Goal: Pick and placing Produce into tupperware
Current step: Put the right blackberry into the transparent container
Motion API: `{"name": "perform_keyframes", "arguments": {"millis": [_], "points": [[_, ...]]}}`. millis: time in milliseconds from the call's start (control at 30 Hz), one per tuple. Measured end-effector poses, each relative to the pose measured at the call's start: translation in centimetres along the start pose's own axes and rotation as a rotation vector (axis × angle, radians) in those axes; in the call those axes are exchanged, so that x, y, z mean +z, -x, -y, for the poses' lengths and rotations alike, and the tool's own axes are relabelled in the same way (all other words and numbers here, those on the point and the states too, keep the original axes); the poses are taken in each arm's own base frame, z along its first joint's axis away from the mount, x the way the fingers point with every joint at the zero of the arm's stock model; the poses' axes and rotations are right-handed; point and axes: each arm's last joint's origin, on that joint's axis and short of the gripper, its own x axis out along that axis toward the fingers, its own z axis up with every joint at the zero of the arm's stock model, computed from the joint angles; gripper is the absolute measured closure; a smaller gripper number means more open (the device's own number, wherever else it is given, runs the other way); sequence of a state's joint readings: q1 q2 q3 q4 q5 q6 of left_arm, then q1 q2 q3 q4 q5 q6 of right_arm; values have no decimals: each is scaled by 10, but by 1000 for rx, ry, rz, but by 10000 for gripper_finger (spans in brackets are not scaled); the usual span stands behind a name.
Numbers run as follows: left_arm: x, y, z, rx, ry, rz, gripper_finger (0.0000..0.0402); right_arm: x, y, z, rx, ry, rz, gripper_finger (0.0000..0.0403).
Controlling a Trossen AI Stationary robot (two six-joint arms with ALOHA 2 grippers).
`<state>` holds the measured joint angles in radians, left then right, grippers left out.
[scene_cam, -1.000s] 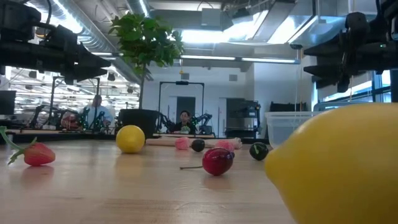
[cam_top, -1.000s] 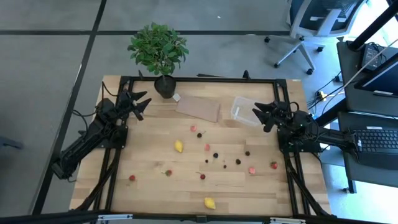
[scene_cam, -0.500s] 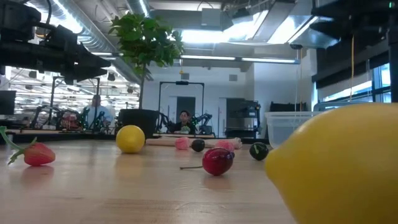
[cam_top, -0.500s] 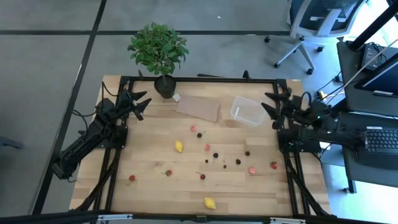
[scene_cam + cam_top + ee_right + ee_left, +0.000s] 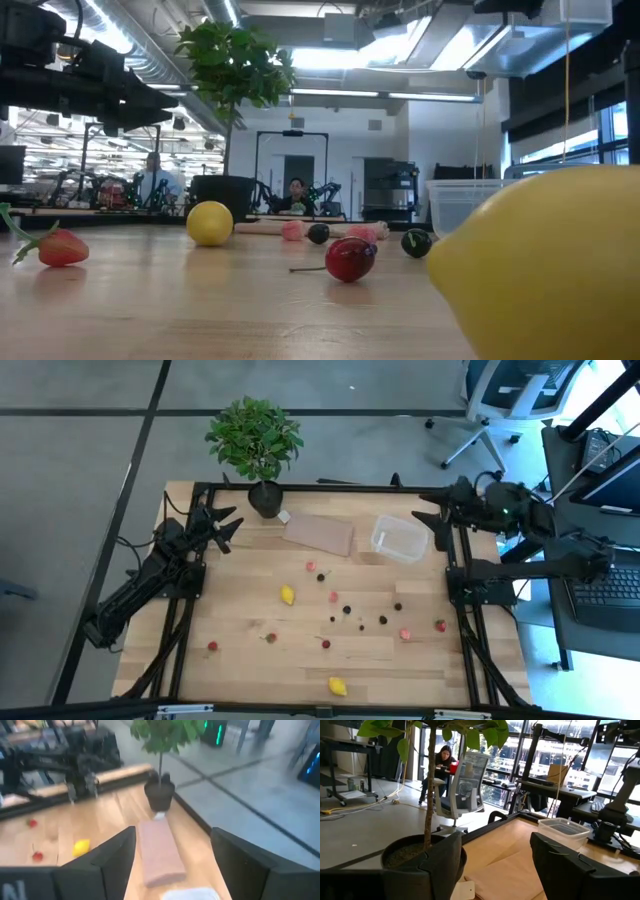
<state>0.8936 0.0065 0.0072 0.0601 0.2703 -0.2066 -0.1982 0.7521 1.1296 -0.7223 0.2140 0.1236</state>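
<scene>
The produce lies scattered on the wooden table: one lemon (image 5: 287,595) mid-table, a second lemon (image 5: 338,686) at the near edge, which looms large in the low view (image 5: 540,270), plus red berries (image 5: 405,633) and dark cherries (image 5: 382,619). The clear tupperware (image 5: 400,538) stands empty on its base near the far right corner. My right gripper (image 5: 425,520) hovers open, raised just right of the tub. My left gripper (image 5: 225,525) waits open at the far left, by the plant pot.
A potted plant (image 5: 255,445) stands at the far edge, and a flat brown sheet (image 5: 320,533) lies between it and the tub. A black frame (image 5: 330,488) runs round the table. An office chair and desks stand beyond the right side. People sit in the room behind.
My right gripper has drawn back from beside the tub toward the table's far right corner and risen, leaving the low view. It has stayed open. The tub and the produce have not moved.
</scene>
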Motion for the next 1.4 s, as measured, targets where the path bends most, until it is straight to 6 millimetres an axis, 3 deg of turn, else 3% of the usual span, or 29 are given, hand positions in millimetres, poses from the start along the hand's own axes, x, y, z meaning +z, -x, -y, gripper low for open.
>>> {"name": "perform_keyframes", "arguments": {"millis": [233, 467, 733, 1033, 1400], "points": [[0, 0, 0, 0, 0, 0, 170, 18, -24, -17, 75, 142, -252, 144], [0, 0, 0, -6, 3, 0, 170, 7, -58, -35, 68, 14, -493, 144], [0, 1, 14, -350, 43, -51, 170, -7, -85, -63, 82, -46, -615, 144], [3, 1, 30, -440, -3, 9, 170, -24, -105, -84, 4, -181, -746, 144], [-4, -1, 48, -490, -31, -37, 170, -52, -104, -92, -337, -431, -992, 144]]}}
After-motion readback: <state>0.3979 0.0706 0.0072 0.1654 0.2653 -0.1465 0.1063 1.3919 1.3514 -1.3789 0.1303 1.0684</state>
